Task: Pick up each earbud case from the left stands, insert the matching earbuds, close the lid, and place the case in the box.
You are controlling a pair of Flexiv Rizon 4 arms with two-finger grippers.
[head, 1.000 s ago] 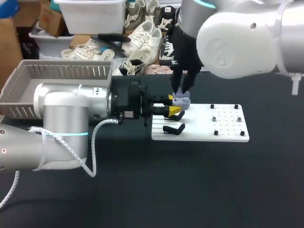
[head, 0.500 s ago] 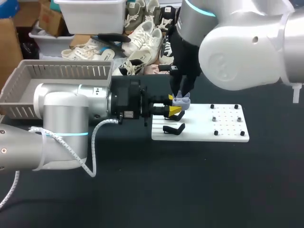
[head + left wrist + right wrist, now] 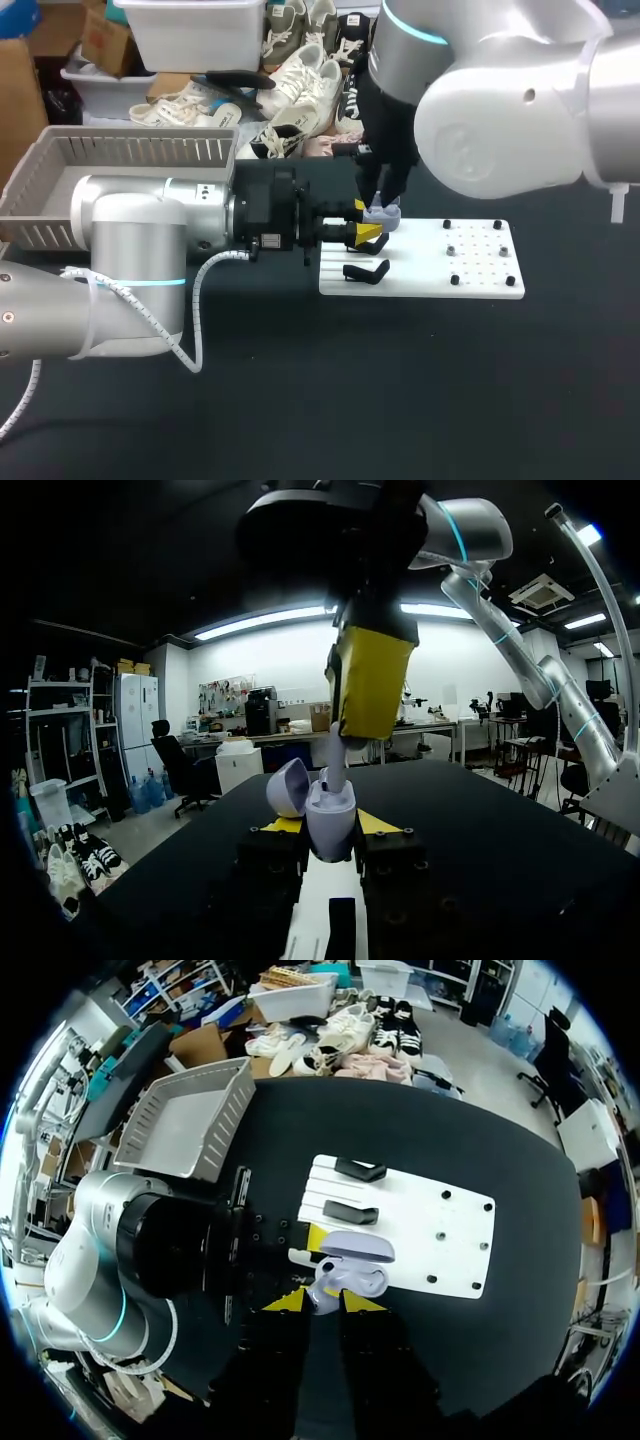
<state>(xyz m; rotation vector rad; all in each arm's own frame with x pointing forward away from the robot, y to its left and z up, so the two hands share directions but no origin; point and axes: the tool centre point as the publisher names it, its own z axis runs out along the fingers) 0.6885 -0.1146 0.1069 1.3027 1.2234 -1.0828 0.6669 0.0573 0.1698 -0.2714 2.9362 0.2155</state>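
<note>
A lavender earbud case [image 3: 331, 812] stands upright with its lid [image 3: 289, 786] swung open, and my left gripper [image 3: 330, 830] is shut on its body over the white stand board [image 3: 470, 268]. From above, my right gripper [image 3: 322, 1303] is shut on a white earbud [image 3: 338, 767], whose stem reaches down into the case's open top. In the head view the case [image 3: 386, 212] shows just under the right gripper [image 3: 381, 200], beside the left gripper [image 3: 365, 219]. The right wrist view shows the open case [image 3: 356, 1257] directly ahead of its fingers.
Two black stands [image 3: 358, 1170] [image 3: 350, 1212] sit at the board's left end; one [image 3: 365, 271] lies just in front of the left gripper. Small black pegs [image 3: 455, 280] dot the board's right half. A grey slatted box [image 3: 130, 152] stands at the table's far left.
My right arm has shifted a little, but its gripper has stayed nearly in place above the case. The left arm and the case have stayed put.
</note>
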